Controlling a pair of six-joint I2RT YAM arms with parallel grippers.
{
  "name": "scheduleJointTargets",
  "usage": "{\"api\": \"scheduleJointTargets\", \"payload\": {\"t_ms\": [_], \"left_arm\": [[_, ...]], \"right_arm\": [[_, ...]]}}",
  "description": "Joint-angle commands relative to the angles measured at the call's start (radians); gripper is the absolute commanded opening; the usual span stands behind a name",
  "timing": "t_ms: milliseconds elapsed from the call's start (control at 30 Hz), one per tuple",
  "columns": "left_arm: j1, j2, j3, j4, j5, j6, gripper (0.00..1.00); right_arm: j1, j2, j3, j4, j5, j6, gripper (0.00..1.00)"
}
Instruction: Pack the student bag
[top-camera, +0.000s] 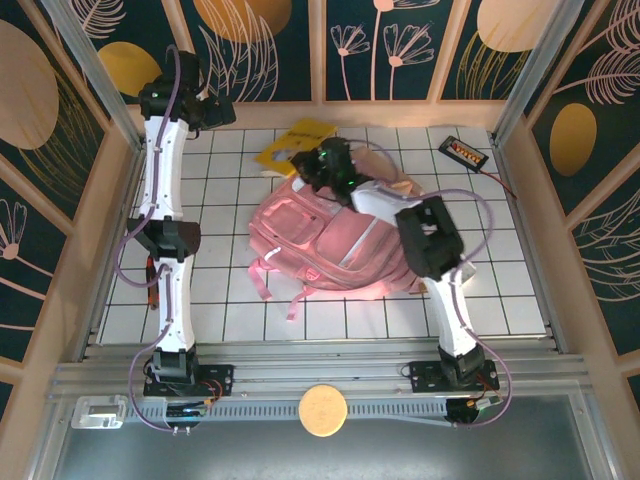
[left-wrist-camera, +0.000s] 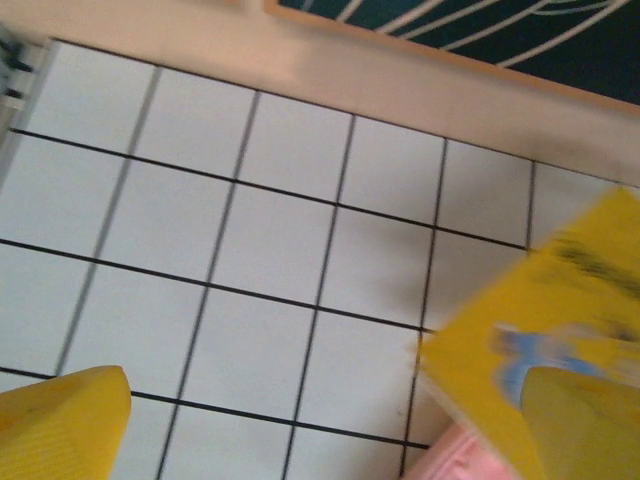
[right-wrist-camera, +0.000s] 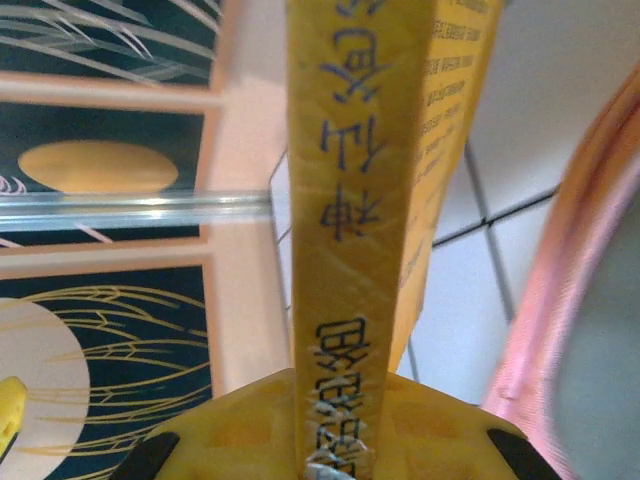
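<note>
Right gripper (top-camera: 332, 162) is clenched on the yellow book (right-wrist-camera: 360, 180), spine running straight out ahead of it; the student bag (top-camera: 330, 245) lies just below, its pink rim close on the gripper's right side; left gripper (left-wrist-camera: 320, 430) hangs released, farther off over the bench (left-wrist-camera: 250, 250).

I see a white tiled surface (top-camera: 505, 290) with black lines. A yellow book (top-camera: 290, 142) is at its far side; the right wrist view shows blue characters on its spine. A black device (top-camera: 464, 152) lies in the far right corner. A round tan disc (top-camera: 323, 409) sits on the near rail (top-camera: 300, 372).
</note>
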Motion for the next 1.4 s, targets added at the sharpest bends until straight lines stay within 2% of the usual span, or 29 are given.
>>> {"api": "scheduleJointTargets", "payload": {"t_ms": [0,100,167,233,333,467,600,700,933,1133,1267,1300,1333,1367], "left_arm": [[-0.047,-0.03,0.019,-0.035,-0.15,0.003,0.98],[-0.121,0.002,0.011,-0.037,-0.084,0.004,0.99],[-0.209,0.021,0.003,-0.036,-0.082,0.006,0.99],[-0.29,0.053,0.003,-0.036,-0.078,-0.003,0.99],[-0.413,0.112,0.021,-0.027,0.015,0.003,0.99],[-0.57,0.173,0.021,-0.019,0.102,-0.011,0.98],[-0.699,0.197,0.021,-0.01,0.092,-0.048,0.99],[-0.752,0.217,0.021,-0.014,0.088,-0.076,0.99],[-0.862,0.294,-0.035,-0.036,0.021,-0.076,0.99],[-0.872,0.321,-0.066,-0.036,-0.118,-0.057,0.99],[-0.871,0.357,-0.093,-0.036,-0.147,-0.034,0.98],[-0.872,0.365,-0.093,-0.036,-0.151,-0.03,0.95],[-0.872,0.375,-0.09,-0.035,-0.154,-0.026,0.86],[-0.871,0.385,-0.084,-0.036,-0.156,-0.019,0.73]], "right_arm": [[-0.054,-0.256,-0.106,-0.017,0.035,-0.287,0.0],[-0.09,-0.411,-0.201,-0.15,0.096,-0.448,0.0],[-0.122,-0.525,-0.261,-0.245,0.16,-0.535,0.0],[-0.168,-0.632,-0.339,-0.314,0.213,-0.577,0.0],[-0.264,-0.787,-0.445,-0.431,0.255,-0.612,0.0],[-0.429,-0.977,-0.57,-0.555,0.243,-0.662,0.0],[-0.578,-1.119,-0.641,-0.653,0.199,-0.716,0.0],[-0.637,-1.181,-0.668,-0.706,0.187,-0.758,0.0],[-0.644,-1.265,-0.72,-0.748,0.192,-0.769,0.0],[-0.644,-1.279,-0.747,-0.707,0.106,-0.719,0.0],[-0.642,-1.28,-0.75,-0.693,0.085,-0.703,0.0],[-0.643,-1.279,-0.749,-0.691,0.083,-0.703,0.0],[-0.643,-1.278,-0.748,-0.691,0.081,-0.7,0.0],[-0.642,-1.277,-0.748,-0.688,0.078,-0.697,0.0]]}}
